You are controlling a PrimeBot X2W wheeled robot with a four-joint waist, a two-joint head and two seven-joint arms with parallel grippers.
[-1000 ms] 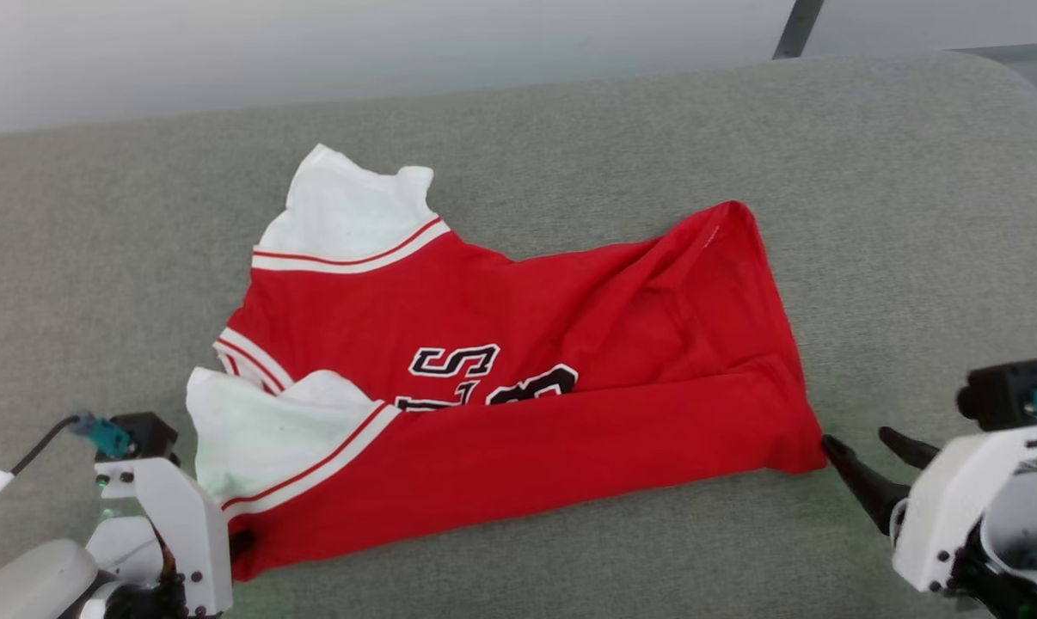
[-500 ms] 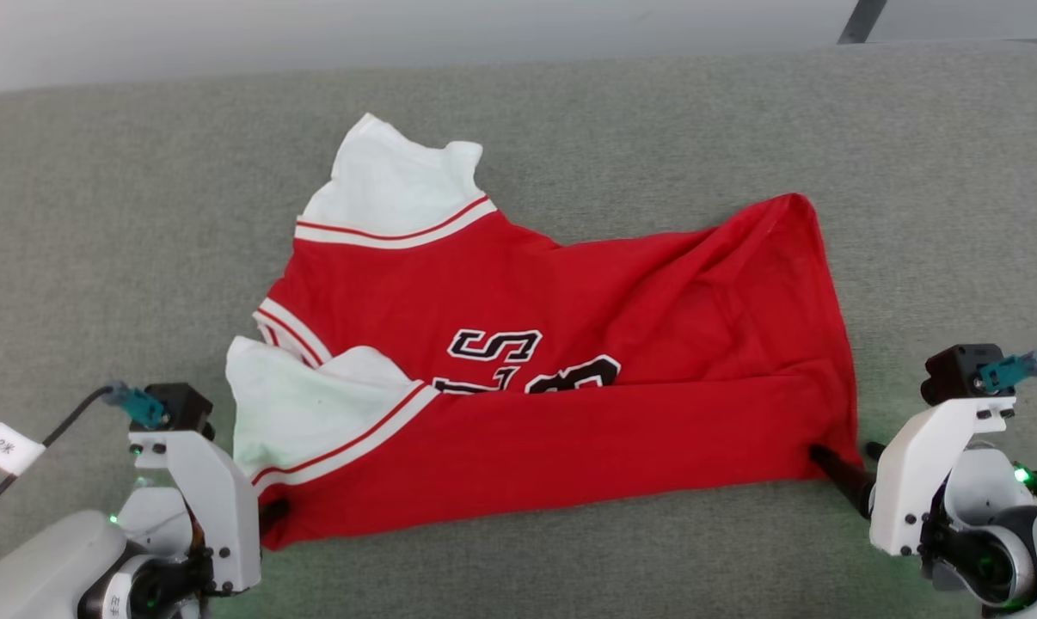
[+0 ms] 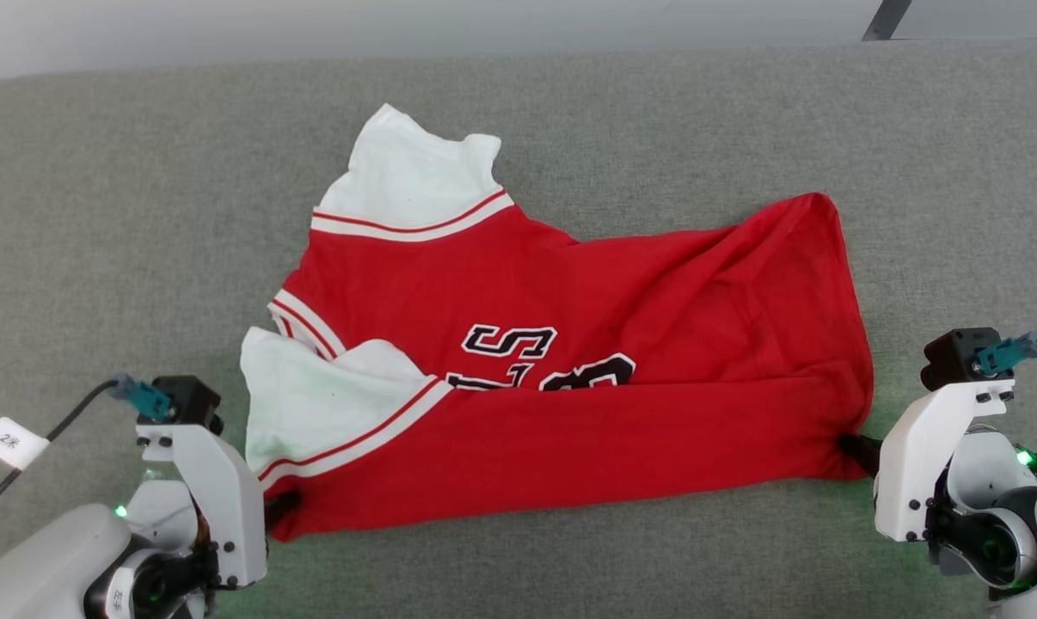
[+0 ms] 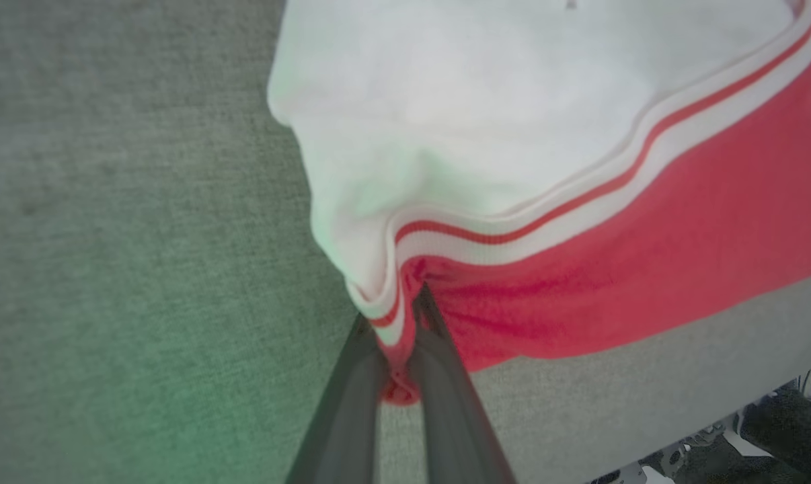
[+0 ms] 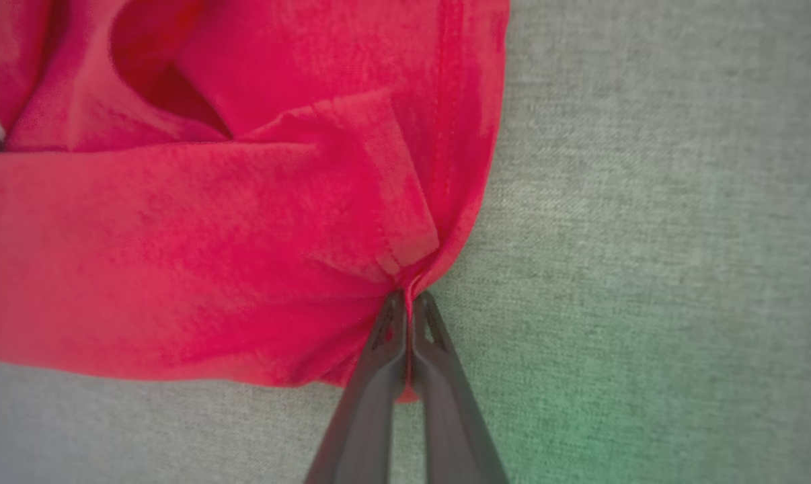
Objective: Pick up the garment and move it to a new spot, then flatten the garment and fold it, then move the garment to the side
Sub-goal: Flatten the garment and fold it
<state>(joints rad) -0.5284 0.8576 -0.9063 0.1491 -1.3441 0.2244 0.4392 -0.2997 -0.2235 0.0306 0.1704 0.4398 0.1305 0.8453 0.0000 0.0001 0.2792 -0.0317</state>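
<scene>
The garment (image 3: 570, 361), a bright-red jersey with white sleeve panels, striped trim and black lettering, lies spread on the grey cushion with its near edge folded over. My left gripper (image 3: 282, 507) is shut on the garment's near left corner, by the white sleeve; the left wrist view shows the striped trim (image 4: 392, 316) pinched between the fingers. At the near right corner my right gripper (image 3: 854, 447) is shut on the red hem (image 5: 409, 289), the fabric bunching toward its fingertips.
The grey fabric cushion (image 3: 140, 215) extends well beyond the garment on all sides. A pale wall runs behind its back edge. A dark slanted post (image 3: 881, 19) stands at the top right.
My right gripper has moved in to the garment's near right corner and shut on it. The head camera has shifted, so the garment sits further right in view. The left grip is unchanged.
</scene>
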